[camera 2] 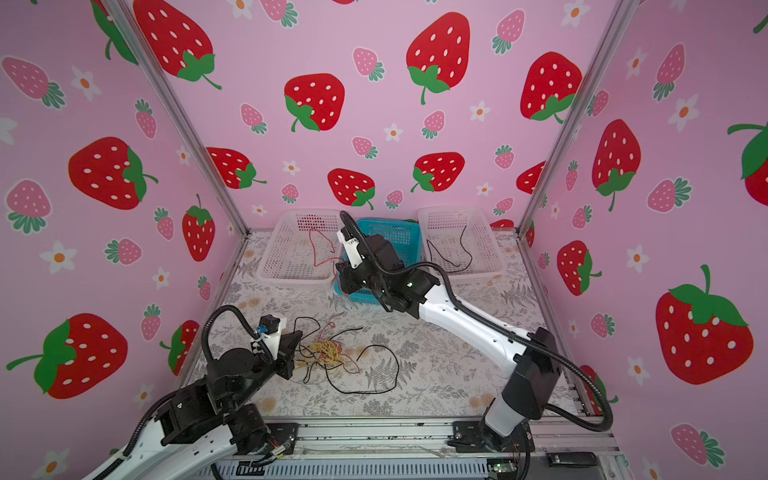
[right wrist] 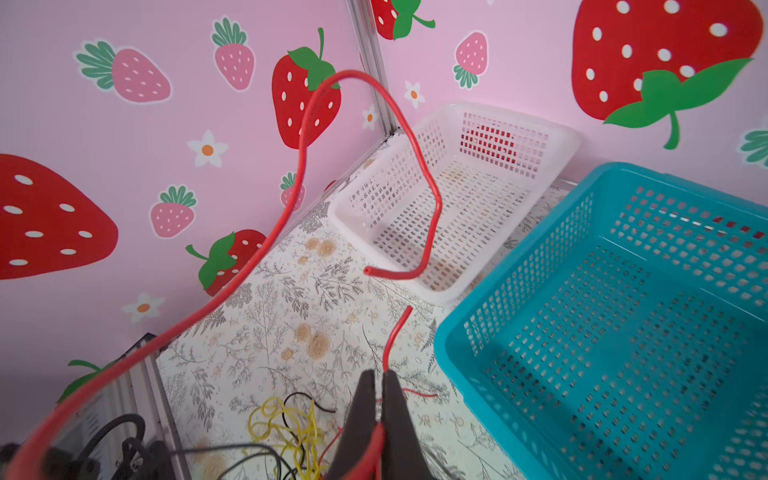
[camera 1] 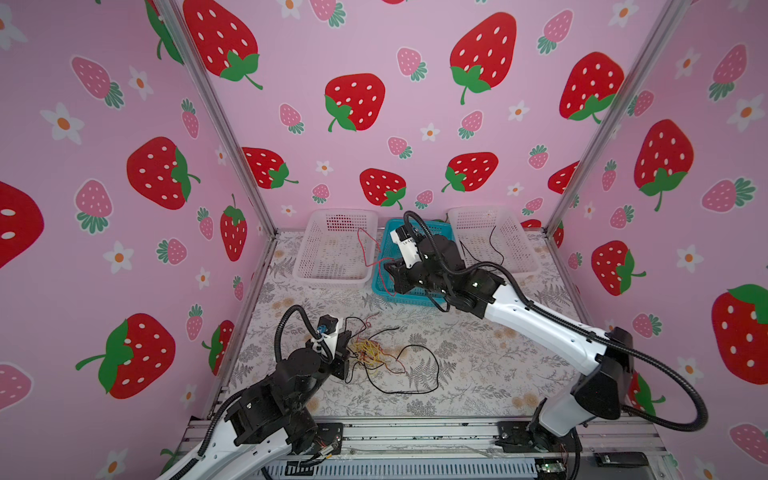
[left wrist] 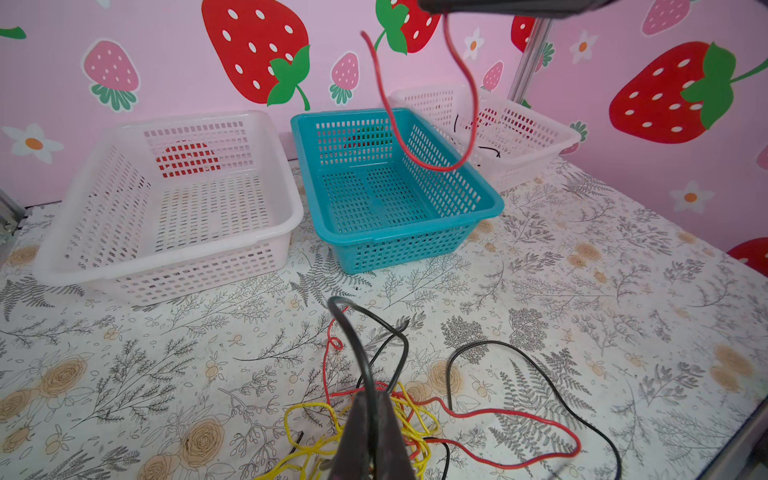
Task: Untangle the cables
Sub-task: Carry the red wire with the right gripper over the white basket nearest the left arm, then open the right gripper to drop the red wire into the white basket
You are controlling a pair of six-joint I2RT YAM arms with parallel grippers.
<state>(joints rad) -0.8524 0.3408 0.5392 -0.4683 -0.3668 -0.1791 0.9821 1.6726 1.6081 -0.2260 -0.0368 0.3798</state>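
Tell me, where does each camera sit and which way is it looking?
Both top views: high in front, looking down at the table and teal basket; left arm, right arm show.
Left wrist: low over the tangled cables, facing the teal basket; shut left gripper pinches a black cable.
Right wrist: raised, facing the back left corner's white basket; right gripper clamps a red cable.
Shared: wrist views both show teal basket, red cable.

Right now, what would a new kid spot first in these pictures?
Probably the giant strawberries all over the pink walls. Next, the red cable dangling from the right gripper's shut jaws near the blue basket at the back, and the yellow, red and black tangle on the table, pinched by the left gripper.
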